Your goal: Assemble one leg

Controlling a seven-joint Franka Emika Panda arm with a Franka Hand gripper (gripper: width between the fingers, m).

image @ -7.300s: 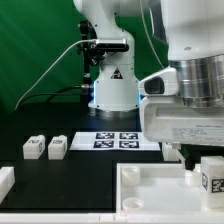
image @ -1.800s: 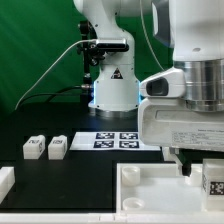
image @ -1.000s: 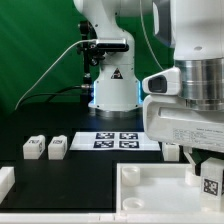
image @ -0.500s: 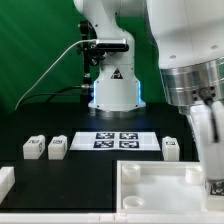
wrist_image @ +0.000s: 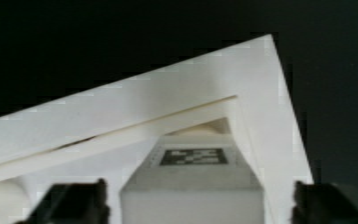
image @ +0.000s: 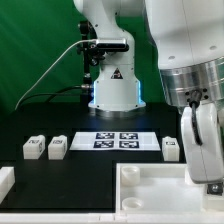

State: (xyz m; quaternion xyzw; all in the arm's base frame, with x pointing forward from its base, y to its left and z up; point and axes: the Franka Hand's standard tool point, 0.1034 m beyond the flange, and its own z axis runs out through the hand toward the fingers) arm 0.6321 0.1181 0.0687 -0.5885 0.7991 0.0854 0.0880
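End effector [wrist_image: 179, 203] stopped over a leg [wrist_image: 195, 158] seated in a corner of the tray [wrist_image: 194, 95].

In the wrist view, the end effector's two dark fingers are standing well apart, straddling the tagged leg with a gap on each side; nothing is being gripped or touched, as far as can be seen. The leg is sitting inside the tray corner, probably so the rim keeps it located for alignment. In the exterior view, the arm is occupying the lower right of the frame and hiding that leg. Three spare legs [image: 57, 148] are lying on the black tabletop [image: 80, 170] beside the marker board [image: 115, 140].
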